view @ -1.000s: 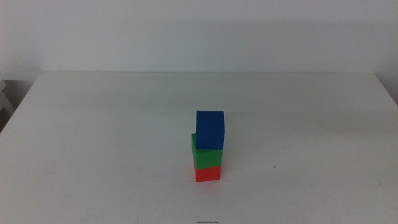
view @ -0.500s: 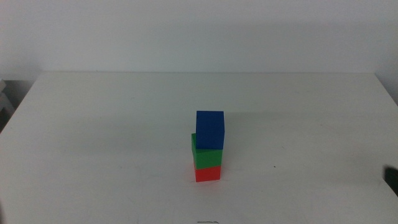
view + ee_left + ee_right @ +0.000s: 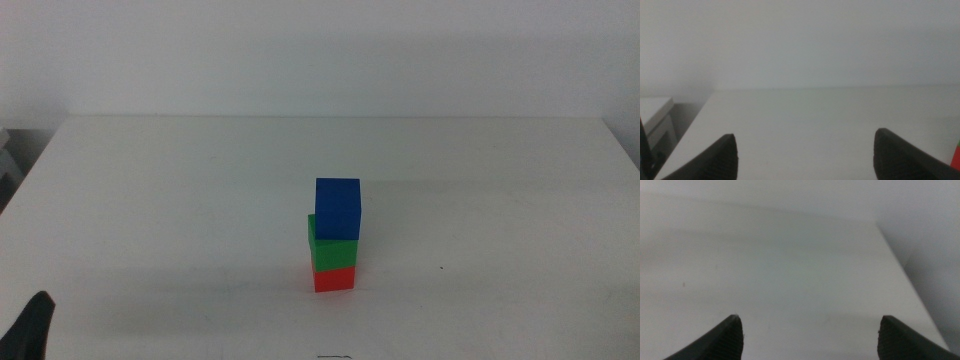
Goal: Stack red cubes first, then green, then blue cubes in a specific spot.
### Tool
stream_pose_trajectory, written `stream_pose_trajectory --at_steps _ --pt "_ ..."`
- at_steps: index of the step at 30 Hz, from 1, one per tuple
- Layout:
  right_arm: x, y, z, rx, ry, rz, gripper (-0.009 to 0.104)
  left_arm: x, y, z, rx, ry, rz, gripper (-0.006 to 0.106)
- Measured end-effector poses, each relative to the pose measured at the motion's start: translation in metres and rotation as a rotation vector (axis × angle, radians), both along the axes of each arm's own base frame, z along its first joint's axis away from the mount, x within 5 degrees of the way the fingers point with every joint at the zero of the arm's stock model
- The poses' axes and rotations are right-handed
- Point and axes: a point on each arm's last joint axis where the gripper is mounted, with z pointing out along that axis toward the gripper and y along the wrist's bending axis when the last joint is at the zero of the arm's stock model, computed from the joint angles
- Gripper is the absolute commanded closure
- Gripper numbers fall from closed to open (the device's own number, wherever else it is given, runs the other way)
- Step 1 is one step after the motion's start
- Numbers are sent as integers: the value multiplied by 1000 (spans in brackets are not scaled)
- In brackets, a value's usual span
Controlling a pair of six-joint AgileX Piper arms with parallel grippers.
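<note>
The red cube (image 3: 334,279) sits on the white surface (image 3: 150,200) near its middle, the green cube (image 3: 331,253) on it and the blue cube (image 3: 337,208) on top, nudged slightly right; the tower's long axis stands upright. Since a moment ago the stack has not moved, while the left gripper (image 3: 805,155) has appeared at the bottom-left corner, so the stacking looks complete. Both it and the right gripper (image 3: 810,337) have fingers spread wide, holding nothing.

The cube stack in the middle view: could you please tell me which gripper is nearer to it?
Left. The left gripper shows at the table's near-left corner, well clear of the cube stack. The right gripper is outside the middle view entirely, jaws open over bare table.
</note>
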Motion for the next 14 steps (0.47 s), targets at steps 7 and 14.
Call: stream_pose_trajectory --at_steps 7,14 --pt "0 0 -7 -11 23 -1 22 -3 0 2 -3 -46 0 8" --pt "0 -1 -8 -18 24 -1 22 -3 1 2 -4 -46 7 8"
